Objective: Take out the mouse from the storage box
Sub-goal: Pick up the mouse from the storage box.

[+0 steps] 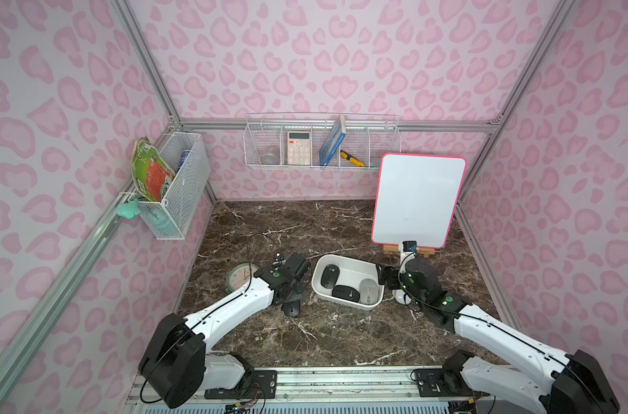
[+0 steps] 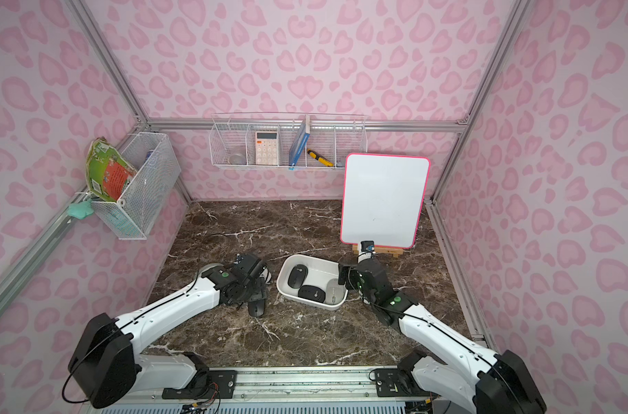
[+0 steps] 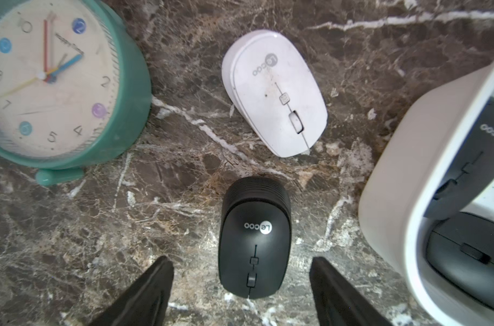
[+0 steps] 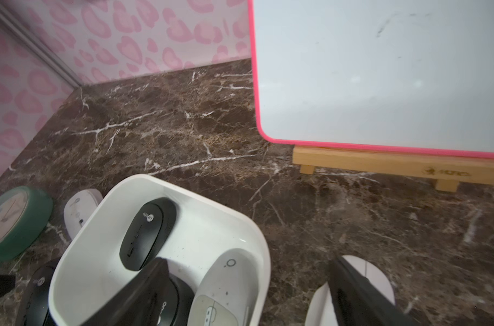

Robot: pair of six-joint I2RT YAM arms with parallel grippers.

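Far over on my left a green clock (image 3: 57, 84) lies face up on the bench (image 1: 305, 229). Beside it, toward the middle, a white mouse (image 3: 274, 93) rests flat on the marble. Just nearer me is a black mouse (image 3: 254, 240), also flat on the bench and outside the storage box (image 1: 348, 272), a little to its left. My left jaws hang over this black mouse and stand apart, one on each side of its button end, with bare marble showing between each and the shell, so I am not gripping it.

The storage box sits near the middle of the bench, between my two arms. Three mice lie in it: a black one (image 1: 329, 276) at the far left end, a second black one (image 1: 345, 293) against the near wall, and a grey one (image 1: 369, 289) at the right end.

My right jaws are also wide apart and clamp nothing. They straddle the box's right-hand wall: one is over the near black mouse inside, the other is outside, above another white mouse (image 4: 378, 279) on the bench.

Behind that arm a pink-edged whiteboard (image 1: 418, 200) leans on a small wooden easel (image 4: 381, 163).
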